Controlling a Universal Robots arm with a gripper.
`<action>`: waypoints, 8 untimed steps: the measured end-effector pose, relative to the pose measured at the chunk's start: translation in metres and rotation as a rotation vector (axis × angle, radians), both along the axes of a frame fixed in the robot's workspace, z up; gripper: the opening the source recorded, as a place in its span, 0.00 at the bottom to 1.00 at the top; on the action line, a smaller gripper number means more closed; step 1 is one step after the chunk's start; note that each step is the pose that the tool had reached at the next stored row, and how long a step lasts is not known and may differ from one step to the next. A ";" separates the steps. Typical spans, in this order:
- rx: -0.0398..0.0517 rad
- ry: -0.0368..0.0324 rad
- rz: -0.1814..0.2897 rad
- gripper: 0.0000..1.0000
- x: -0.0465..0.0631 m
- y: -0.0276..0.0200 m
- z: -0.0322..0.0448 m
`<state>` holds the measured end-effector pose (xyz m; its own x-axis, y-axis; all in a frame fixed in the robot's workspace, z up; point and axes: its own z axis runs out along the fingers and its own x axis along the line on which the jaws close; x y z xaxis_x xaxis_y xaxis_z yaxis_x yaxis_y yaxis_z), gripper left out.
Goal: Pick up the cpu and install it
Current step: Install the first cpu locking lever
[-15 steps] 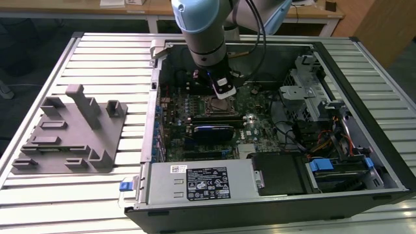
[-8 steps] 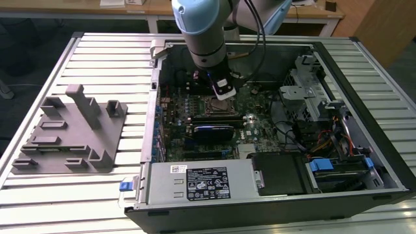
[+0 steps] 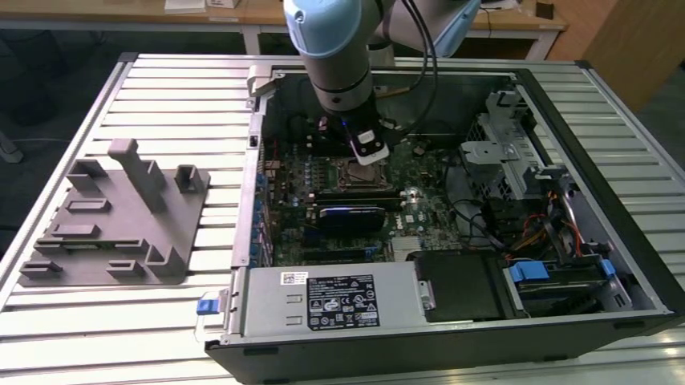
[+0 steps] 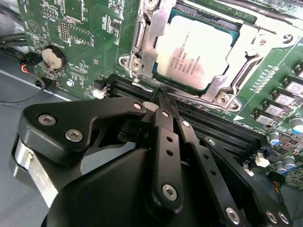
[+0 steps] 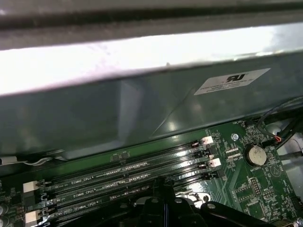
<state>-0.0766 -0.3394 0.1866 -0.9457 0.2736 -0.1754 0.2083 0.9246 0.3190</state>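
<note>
End effector (image 4: 163,101) | fingers together | tips beside seated cpu (image 4: 201,49)

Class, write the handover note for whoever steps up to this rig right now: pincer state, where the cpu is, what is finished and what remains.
Pincer: shut, holding nothing, its tips together beside the socket frame in the second wrist view. In the exterior view the arm reaches down into the open computer case.
The cpu: lying flat in the motherboard socket, metal top up.
Done: cpu picked up and placed in the socket.
Left: the socket's metal frame sits around the chip; whether it is latched cannot be told from these views, so check it.
Nearby: empty memory slots run alongside the pincer.
</note>
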 end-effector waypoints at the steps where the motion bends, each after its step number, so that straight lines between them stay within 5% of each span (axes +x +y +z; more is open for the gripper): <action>1: -0.0009 0.0001 0.000 0.11 0.000 0.0000 0.0000; 8: -0.0024 0.0002 0.000 0.11 0.000 -0.0001 0.0013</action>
